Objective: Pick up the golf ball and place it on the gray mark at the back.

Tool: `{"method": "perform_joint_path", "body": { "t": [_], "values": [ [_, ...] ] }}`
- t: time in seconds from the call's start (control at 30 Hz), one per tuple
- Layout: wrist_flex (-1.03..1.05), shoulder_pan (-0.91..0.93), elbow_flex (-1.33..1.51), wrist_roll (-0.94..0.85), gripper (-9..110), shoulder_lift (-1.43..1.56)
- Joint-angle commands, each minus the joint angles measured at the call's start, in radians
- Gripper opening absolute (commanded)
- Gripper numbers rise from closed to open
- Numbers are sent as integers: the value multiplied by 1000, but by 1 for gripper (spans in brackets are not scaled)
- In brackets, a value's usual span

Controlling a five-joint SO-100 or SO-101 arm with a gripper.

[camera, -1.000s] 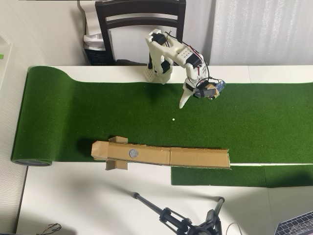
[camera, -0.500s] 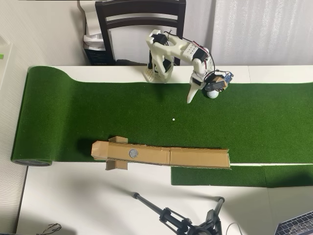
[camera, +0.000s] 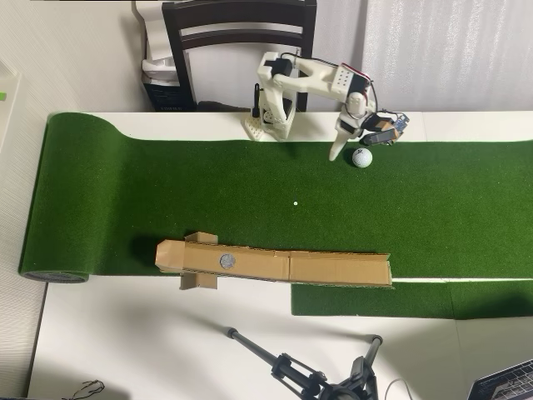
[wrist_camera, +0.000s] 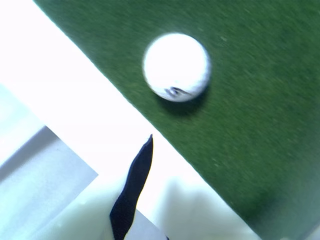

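In the overhead view the golf ball (camera: 361, 157) is lying on the green turf mat (camera: 166, 200) near the mat's far edge, toward the right of the white arm's base (camera: 271, 117), free of any grip. The gripper (camera: 351, 152) is reaching out to the right from that base, with 1 white finger (camera: 340, 146) pointing down at the turf just to the left of the ball; the jaws are standing apart, with nothing between them. In the wrist view the ball (wrist_camera: 176, 66) is sitting on the turf close to the mat's edge, dark print showing on its lower side, beside the bright white tabletop (wrist_camera: 75, 110), and a dark pointed gripper tip (wrist_camera: 134, 185) is rising from the bottom of the picture, apart from the ball. The gray mark (camera: 226, 261) is sitting in the brown cardboard strip (camera: 333, 268) along the near edge of the mat, well apart from the ball. A tiny white dot (camera: 295, 202) is lying on the turf between the ball and the cardboard. A dark chair (camera: 240, 33) is standing behind the arm, and a black tripod (camera: 308, 375) is lying on the table below the cardboard.
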Motion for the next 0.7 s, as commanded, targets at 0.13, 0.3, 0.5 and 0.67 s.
{"method": "perform_joint_path", "body": {
  "t": [0.13, 0.3, 0.5, 0.67],
  "values": [
    [-15, -100, -264, 95, 60, -121],
    [-17, -106, -365, 107, 60, -232],
    [-15, -94, -414, 106, 60, -314],
    [-15, -91, -414, 107, 60, -331]
  ]
}}
